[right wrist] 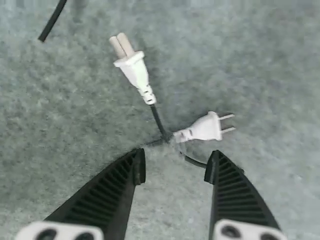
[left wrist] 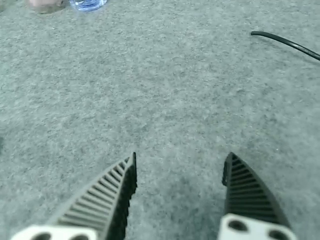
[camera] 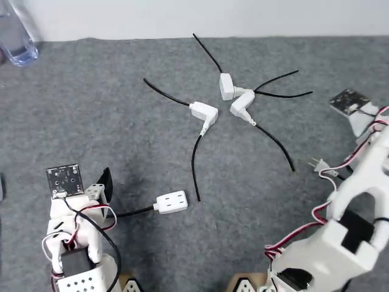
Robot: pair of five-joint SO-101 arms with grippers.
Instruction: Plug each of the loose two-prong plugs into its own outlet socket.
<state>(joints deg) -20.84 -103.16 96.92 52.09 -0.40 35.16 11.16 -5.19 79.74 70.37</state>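
Two loose white two-prong plugs lie on the grey carpet under my right gripper [right wrist: 175, 162], which is open. One plug [right wrist: 205, 129] sits just beyond the fingertips, and the other plug [right wrist: 132, 67] lies farther out; their black cords cross between them. In the high view one plug [camera: 316, 164] shows beside the right arm. A white outlet block [camera: 171, 202] on a black cord lies near my left gripper [left wrist: 177, 167], which is open over bare carpet. Three more white outlet pieces [camera: 204, 112] [camera: 226, 86] [camera: 242, 104] with black cords lie mid-table.
A clear water bottle [camera: 15, 39] stands at the far left corner. Black cords [camera: 194, 164] trail loosely across the middle of the carpet, and one cord [left wrist: 285, 42] runs past ahead of the left gripper.
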